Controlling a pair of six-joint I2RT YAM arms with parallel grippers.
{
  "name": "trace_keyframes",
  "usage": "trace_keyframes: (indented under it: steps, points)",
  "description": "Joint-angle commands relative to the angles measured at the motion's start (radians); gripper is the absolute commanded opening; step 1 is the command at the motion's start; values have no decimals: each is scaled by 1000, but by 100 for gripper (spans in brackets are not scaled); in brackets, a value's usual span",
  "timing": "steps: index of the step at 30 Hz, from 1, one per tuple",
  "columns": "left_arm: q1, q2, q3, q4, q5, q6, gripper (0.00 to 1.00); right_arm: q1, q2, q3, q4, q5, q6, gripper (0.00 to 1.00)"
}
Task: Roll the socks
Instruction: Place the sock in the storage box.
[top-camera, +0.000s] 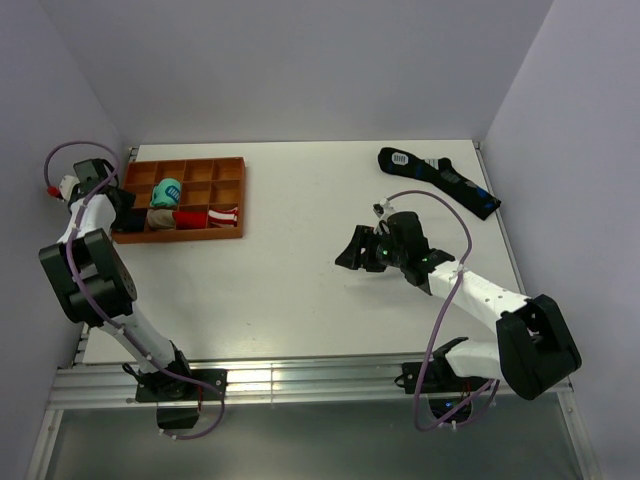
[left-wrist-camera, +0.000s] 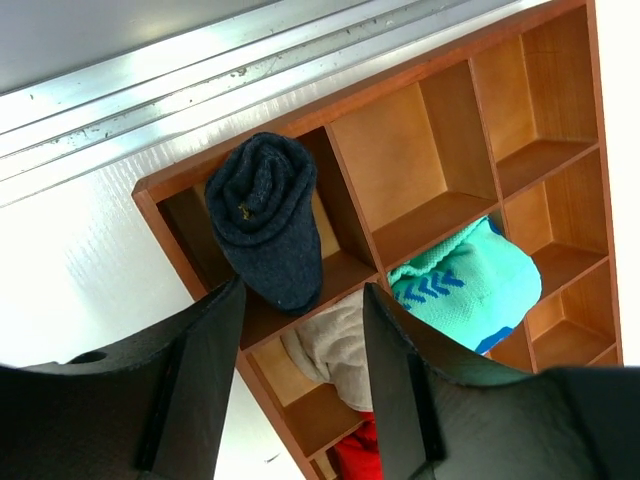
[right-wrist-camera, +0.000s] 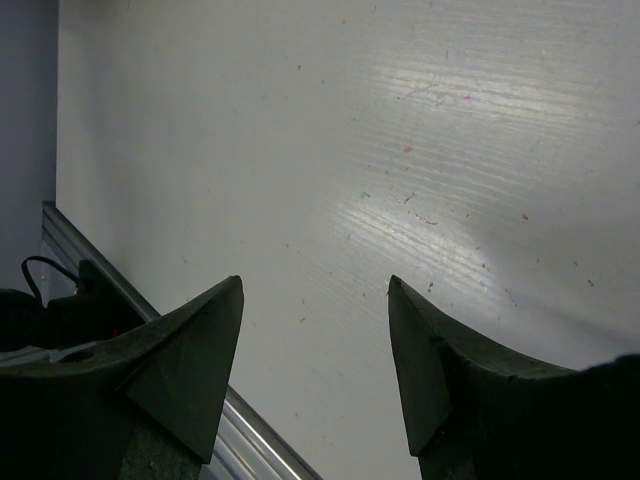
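Rolling this pair seems done: the dark navy sock bundle (left-wrist-camera: 265, 215) sits in a corner compartment of the brown wooden tray (left-wrist-camera: 420, 75). Left hand (left-wrist-camera: 303, 290), wide and empty, hangs beside it; right hand (right-wrist-camera: 315, 285) is wide over the white counter (right-wrist-camera: 400, 150). A black pair still lies unrolled.

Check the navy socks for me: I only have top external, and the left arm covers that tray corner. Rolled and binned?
Observer: Yes. Left wrist shows the navy socks rolled up, sitting in a corner compartment of the tray.
Operator: Left pincer gripping them?
Observer: No. The left pincer is open, its fingers spread and not closed on the socks.
Operator: Right one carrying anything?
Observer: No. The right pincer is open, with only bare table between its fingers.
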Motion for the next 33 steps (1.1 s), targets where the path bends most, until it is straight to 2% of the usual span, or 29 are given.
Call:
trace_keyframes:
  steps: [1,8,16,25,33]
  points:
    - [-10,-47,2,-4,-66,-18,56,-5,6,8,45,-9,-15,67]
    - [-15,-38,19,-30,-125,-44,44,-5,11,9,44,-14,-13,67]
    - [-16,8,42,-47,-157,-59,40,-5,17,11,44,-17,-13,67]
    - [-16,65,70,-59,-217,-79,22,-5,24,11,45,-20,-13,67]
    - [-16,119,76,-56,-241,-95,18,-3,32,11,47,-20,-15,67]
